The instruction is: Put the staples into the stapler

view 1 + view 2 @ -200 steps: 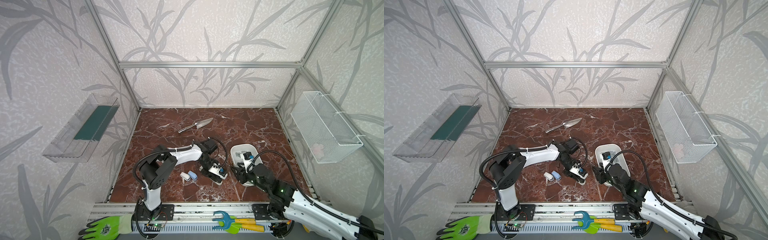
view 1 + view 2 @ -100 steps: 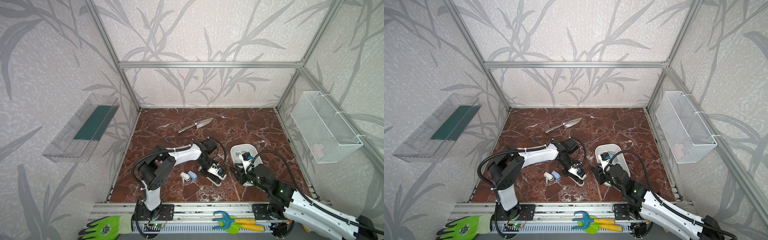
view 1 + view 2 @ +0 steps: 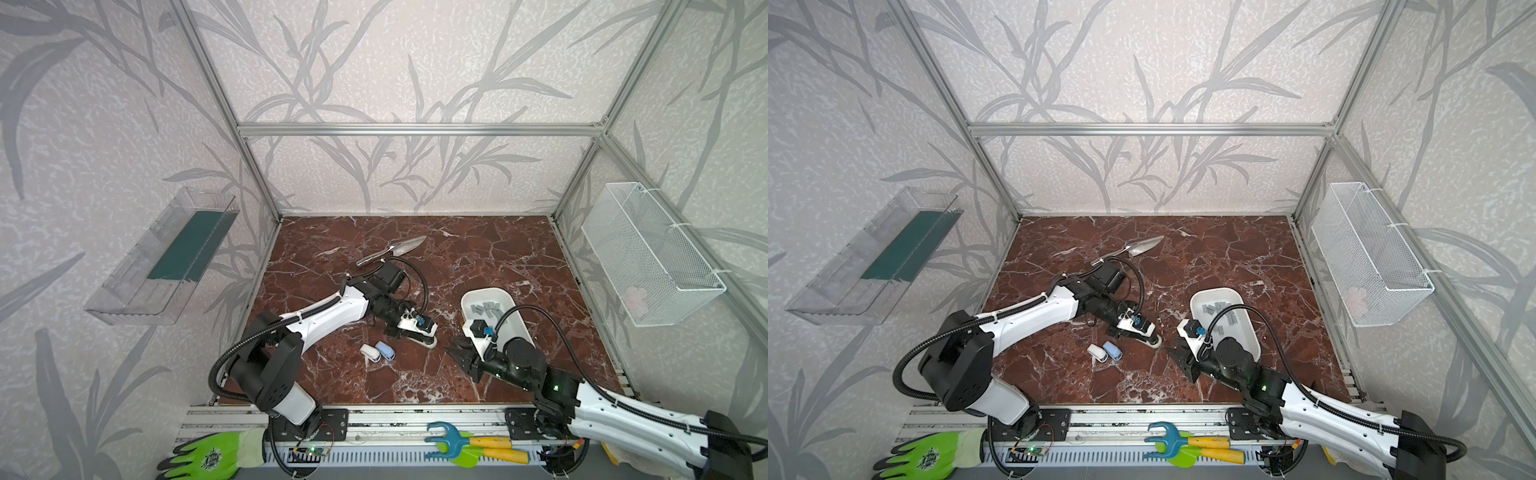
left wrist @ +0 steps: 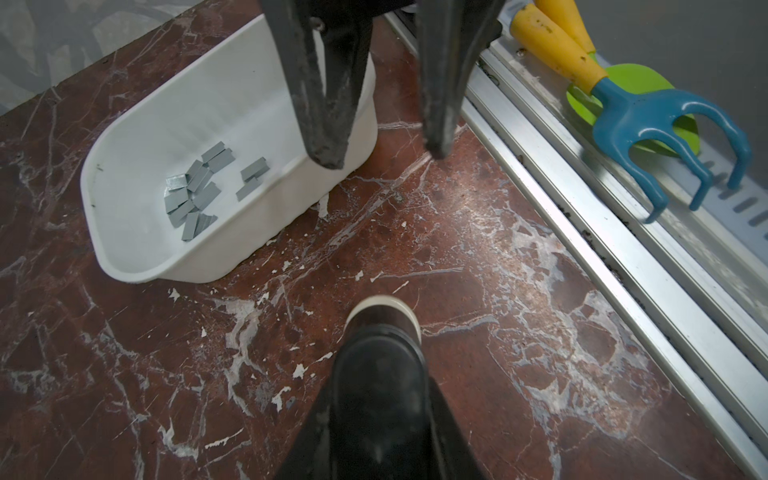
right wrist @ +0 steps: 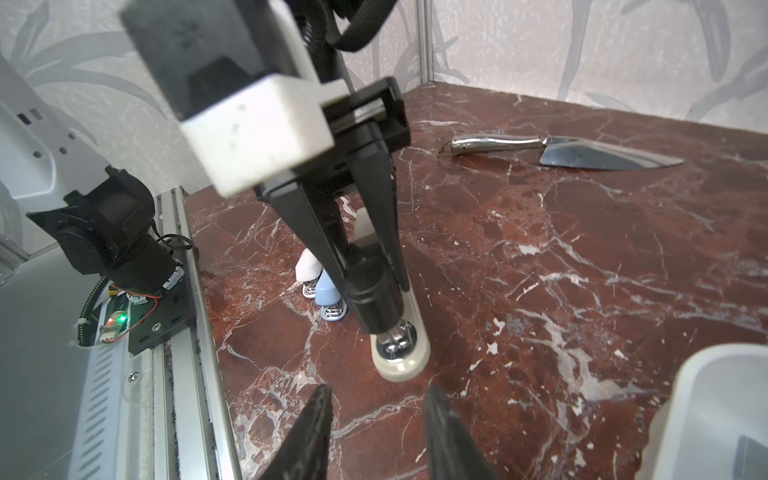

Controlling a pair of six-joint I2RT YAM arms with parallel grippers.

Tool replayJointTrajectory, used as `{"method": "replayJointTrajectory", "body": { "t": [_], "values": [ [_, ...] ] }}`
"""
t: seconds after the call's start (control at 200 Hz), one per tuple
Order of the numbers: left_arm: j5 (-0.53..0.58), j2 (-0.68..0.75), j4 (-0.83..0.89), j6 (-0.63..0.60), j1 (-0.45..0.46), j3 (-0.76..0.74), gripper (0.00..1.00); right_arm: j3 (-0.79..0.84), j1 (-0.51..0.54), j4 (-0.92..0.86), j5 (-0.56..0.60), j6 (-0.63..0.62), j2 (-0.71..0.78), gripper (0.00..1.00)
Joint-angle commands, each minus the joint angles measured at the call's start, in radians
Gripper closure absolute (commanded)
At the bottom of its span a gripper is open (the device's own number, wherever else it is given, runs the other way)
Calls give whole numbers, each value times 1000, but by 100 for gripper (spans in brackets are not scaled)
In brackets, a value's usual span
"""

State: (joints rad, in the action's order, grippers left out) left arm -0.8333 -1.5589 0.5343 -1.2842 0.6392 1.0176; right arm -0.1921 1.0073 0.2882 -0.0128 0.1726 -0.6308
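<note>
Nearest, on the front rail and off the desk (image 3: 498,253), lie a green glove (image 3: 208,457) and a garden fork (image 3: 453,440). Just beyond them the right tool (image 3: 459,353) hovers low, jaws parted with nothing between them, and points at the nose of the stapler (image 5: 401,353). Two mini staplers (image 3: 385,350) sit near it. The left tool (image 5: 365,286) is clenched on the stapler's black top, and the cream base is held up off the desk with it. The staples (image 4: 199,191) all lie loose in the white tray (image 4: 232,249), further back on the right, and a trowel (image 3: 395,249) lies farthest. The step in hand looks like opening the stapler. The right tool should pin the cream base at its nose while the left swings the top up slowly, so the base does not swing with it. Since a second ago the left tool has tightened onto the stapler, which has been lifted off the desk. The right tool has narrowed a little and edged from the tray toward the stapler.
</note>
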Motion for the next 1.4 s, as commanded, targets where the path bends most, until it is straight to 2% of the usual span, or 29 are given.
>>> {"method": "replayJointTrajectory", "body": {
  "t": [0.0,0.055,0.12,0.25,0.355,0.475,0.615,0.66,0.755,0.945,1.14,1.254,1.394],
  "values": [
    [-14,39,-159,162,-5,-22,100,-5,2,145,55,-109,6,55],
    [-18,42,-205,216,-7,-32,100,-2,-9,180,98,-149,-14,52],
    [-17,51,-216,220,-8,-41,100,-20,-53,170,73,-180,-39,52],
    [-56,101,-214,232,-10,-66,100,-69,-165,103,-95,-192,-95,53],
    [-75,131,-210,247,-12,-86,100,-33,-168,132,-204,-234,-82,53],
    [-83,145,-186,251,-11,-101,100,36,-168,162,-264,-264,-16,50],
    [-130,172,-252,273,-18,-152,100,102,-168,267,-249,-330,12,47],
    [-130,166,-254,300,-24,-134,100,105,-169,304,-258,-330,-15,46],
    [-169,146,-234,327,-34,-97,100,45,-168,257,-309,-321,-88,50],
    [-209,154,-270,336,-33,-127,100,-33,-168,271,-353,-271,-245,51],
    [-253,147,-260,312,-32,-128,100,-67,-168,335,-345,-254,-371,51],
    [-286,148,-256,304,-33,-123,100,-102,-168,340,-363,-239,-447,57],
    [-290,149,-198,247,-32,-110,100,-103,-168,374,-367,-227,-459,60]
  ]
}}
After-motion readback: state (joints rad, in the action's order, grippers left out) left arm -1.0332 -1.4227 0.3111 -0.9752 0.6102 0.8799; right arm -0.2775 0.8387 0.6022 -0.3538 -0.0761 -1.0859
